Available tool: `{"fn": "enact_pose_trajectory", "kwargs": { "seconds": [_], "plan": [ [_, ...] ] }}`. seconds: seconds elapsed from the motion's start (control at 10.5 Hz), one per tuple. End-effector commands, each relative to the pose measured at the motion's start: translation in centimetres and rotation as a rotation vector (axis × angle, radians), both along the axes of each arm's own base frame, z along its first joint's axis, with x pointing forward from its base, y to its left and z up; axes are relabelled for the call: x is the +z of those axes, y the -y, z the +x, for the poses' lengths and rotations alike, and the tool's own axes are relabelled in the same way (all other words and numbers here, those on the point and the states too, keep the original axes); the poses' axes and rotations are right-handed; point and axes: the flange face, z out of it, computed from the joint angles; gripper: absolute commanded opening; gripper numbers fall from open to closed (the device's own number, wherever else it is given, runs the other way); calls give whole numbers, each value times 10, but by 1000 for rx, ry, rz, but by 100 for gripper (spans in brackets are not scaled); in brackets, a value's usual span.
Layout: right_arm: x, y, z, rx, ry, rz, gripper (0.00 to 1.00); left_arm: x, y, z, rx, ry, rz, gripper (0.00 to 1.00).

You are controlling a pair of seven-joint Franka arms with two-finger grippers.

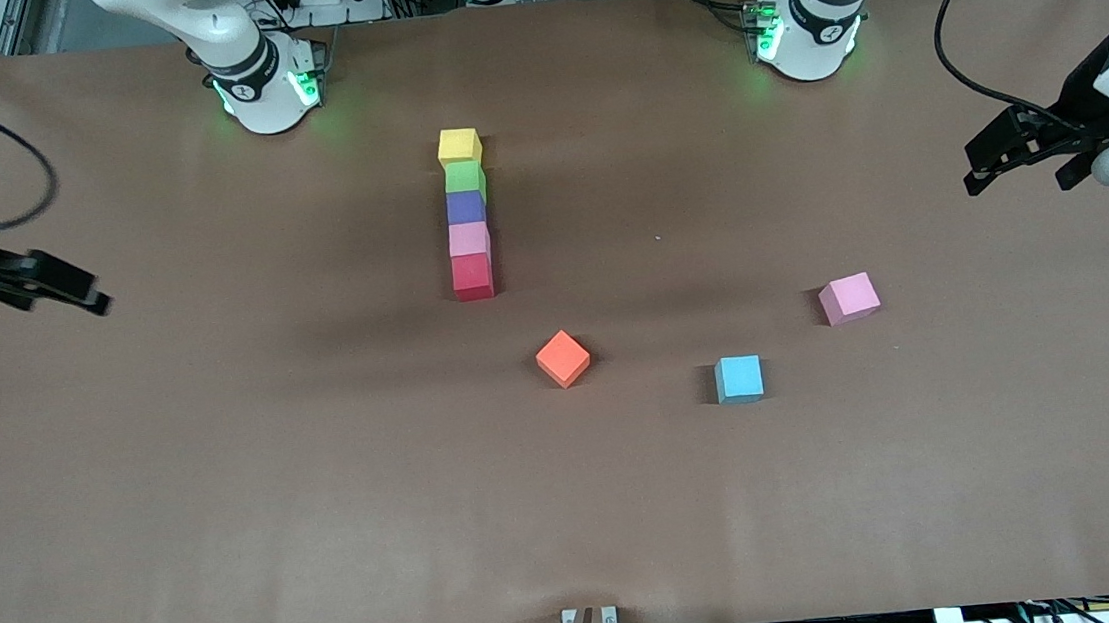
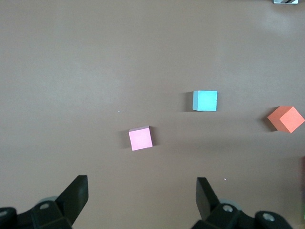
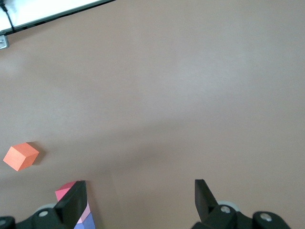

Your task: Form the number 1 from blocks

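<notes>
So the desk [image 1: 230,500] is mostly bare brown paper, with the left arm parked out at its end and the right arm still moving out at the other. The left tool [image 1: 1018,160] hangs over the left arm's end and the right tool [image 1: 60,286] over the right arm's end. Both have their fingers spread wide and hold nothing.

The blocks: a five-cube column runs straight down the middle, yellow block [image 1: 459,146] at the 12 o'clock end, then green block [image 1: 464,177], purple block [image 1: 466,207], a pink block [image 1: 469,240] and red block [image 1: 473,277] at the 6 o'clock end, all touching. Looks to me like the stem of the 1 is basically done.

Three loose ones sit around 4 to 5 o'clock from the column: orange block [image 1: 563,358], blue block [image 1: 739,379] and a second pink block [image 1: 849,298], well apart from each other.

What could go wrong, I reckon:
- Orange block is turned diamond-wise, so a straight pinch could catch corners and spin it.
- Adding a flag or base cube beside the column risks nudging it crooked, since nothing holds those cubes together.
- Both arms reaching to the middle could clash.
</notes>
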Motion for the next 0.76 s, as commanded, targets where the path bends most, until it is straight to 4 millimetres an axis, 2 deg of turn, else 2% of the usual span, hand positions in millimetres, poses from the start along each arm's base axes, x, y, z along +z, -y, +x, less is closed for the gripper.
{"fn": "enact_pose_trajectory", "kwargs": {
  "seconds": [0.0, 0.19, 0.67],
  "plan": [
    [9, 29, -21, -18, -29, -53, 100, 3, -1, -7, -7, 7, -15, 100],
    [8, 33, -25, 14, -54, -70, 100, 3, 0, -7, -9, 6, -14, 100],
    [4, 30, -22, 20, -67, -76, 100, 3, 3, -8, -15, 1, -14, 100]
  ]
}}
